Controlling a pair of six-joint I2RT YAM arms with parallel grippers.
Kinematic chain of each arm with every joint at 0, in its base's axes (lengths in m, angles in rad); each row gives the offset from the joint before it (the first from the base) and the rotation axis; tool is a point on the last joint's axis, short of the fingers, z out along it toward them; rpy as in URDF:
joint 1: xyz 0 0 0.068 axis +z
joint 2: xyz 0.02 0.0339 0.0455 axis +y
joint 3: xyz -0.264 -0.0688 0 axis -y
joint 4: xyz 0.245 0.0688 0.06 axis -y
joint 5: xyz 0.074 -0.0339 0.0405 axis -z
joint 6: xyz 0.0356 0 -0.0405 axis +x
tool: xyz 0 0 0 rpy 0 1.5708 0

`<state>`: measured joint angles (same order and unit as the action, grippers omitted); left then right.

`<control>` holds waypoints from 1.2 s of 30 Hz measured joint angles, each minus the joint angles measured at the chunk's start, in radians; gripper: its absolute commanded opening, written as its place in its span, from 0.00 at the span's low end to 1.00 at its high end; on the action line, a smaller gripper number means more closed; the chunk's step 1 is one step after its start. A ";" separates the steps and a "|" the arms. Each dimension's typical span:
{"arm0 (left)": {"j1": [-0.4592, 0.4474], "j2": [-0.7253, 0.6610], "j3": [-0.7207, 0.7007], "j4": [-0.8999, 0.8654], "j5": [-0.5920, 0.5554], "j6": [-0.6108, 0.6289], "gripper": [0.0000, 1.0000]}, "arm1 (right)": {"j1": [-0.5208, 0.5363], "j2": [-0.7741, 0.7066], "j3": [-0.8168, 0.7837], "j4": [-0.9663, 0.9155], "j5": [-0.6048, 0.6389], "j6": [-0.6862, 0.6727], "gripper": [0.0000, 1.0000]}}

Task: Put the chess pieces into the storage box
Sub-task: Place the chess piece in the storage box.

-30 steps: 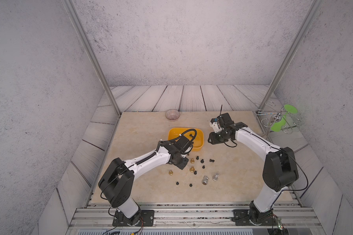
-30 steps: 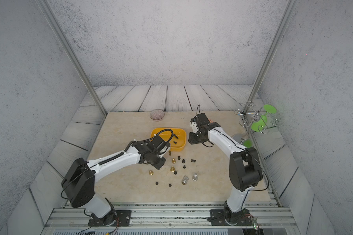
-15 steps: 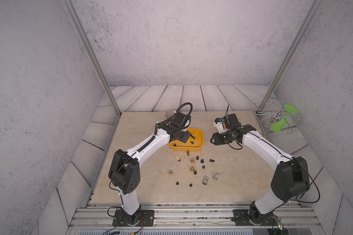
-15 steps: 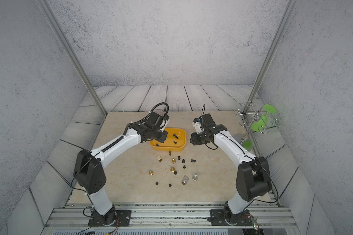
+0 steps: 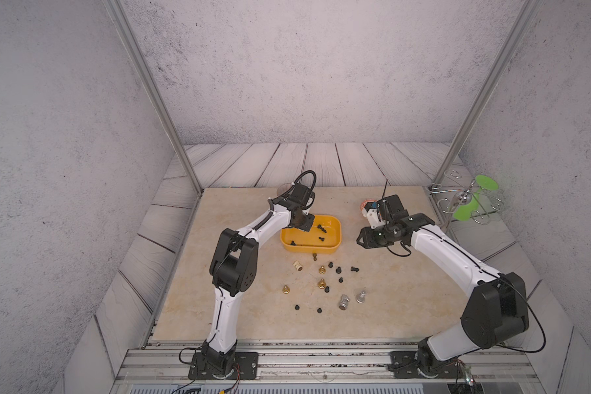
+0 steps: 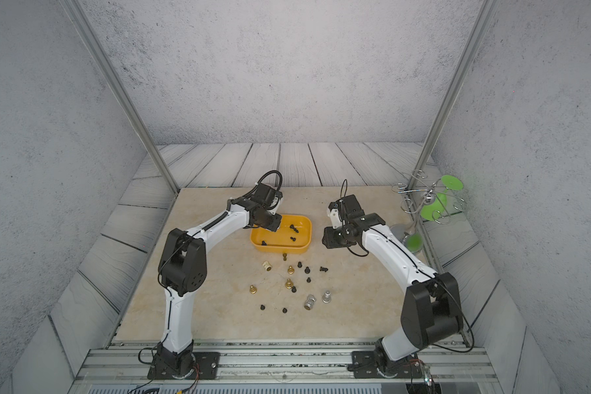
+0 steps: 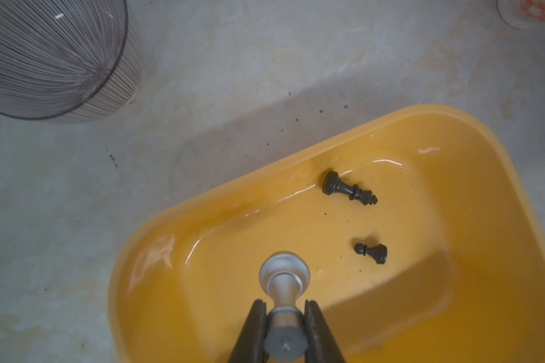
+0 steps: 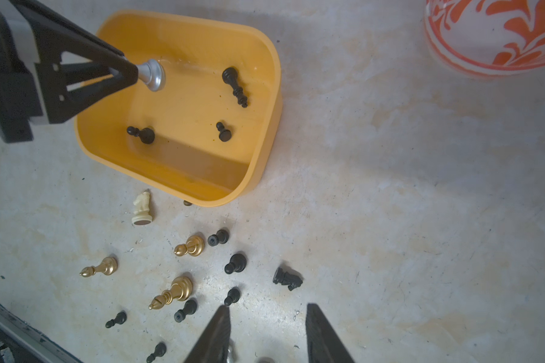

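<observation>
The left claw [image 7: 285, 309] pinches a silver chess piece [image 7: 283, 276] by its stem, one finger on each side, holding it above the floor of the yellow storage box [image 7: 485, 204]. Three black chess pieces lie on their sides inside the box, a tall one [image 7: 348, 191] and two smaller ones, apart from each other. On the counter [image 7: 249, 63] beyond the box's far rim stands a ribbed glass bowl [image 7: 54, 59], well apart; an orange-and-white bowl [image 7: 532, 12] shows at the frame's corner.

Ribbed glass bowl [image 7: 54, 59]: cut by the frame edge, left wrist view. Patterned bowl [image 8: 497, 34]: likewise cut, right wrist view. Silver piece [image 8: 151, 74]: one end hidden inside the left hand [image 8: 132, 74]. Small piece [image 8: 188, 203]: half hidden behind the storage box [image 8: 202, 166]. Black pieces [image 5: 338, 270] in both top views: kinds too small to tell.
</observation>
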<state>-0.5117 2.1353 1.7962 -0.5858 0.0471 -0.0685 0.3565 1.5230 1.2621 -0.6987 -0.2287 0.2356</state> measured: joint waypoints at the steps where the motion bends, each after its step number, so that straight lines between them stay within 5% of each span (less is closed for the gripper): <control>1: 0.005 0.008 0.008 0.003 0.002 0.001 0.10 | 0.000 0.000 0.000 0.000 0.000 0.001 0.42; 14: 0.081 0.102 0.059 0.006 0.040 -0.004 0.14 | 0.000 0.003 0.009 0.000 0.000 0.007 0.42; 22: 0.087 0.114 0.078 0.008 0.055 -0.025 0.35 | 0.000 0.003 0.008 0.000 0.000 0.009 0.42; 36: 0.107 0.032 0.027 0.037 0.071 -0.044 0.37 | 0.000 0.003 0.008 -0.006 0.005 0.011 0.42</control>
<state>-0.4049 2.1677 1.8233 -0.5488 0.1184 -0.1127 0.3565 1.5265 1.2705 -0.7044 -0.2241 0.2466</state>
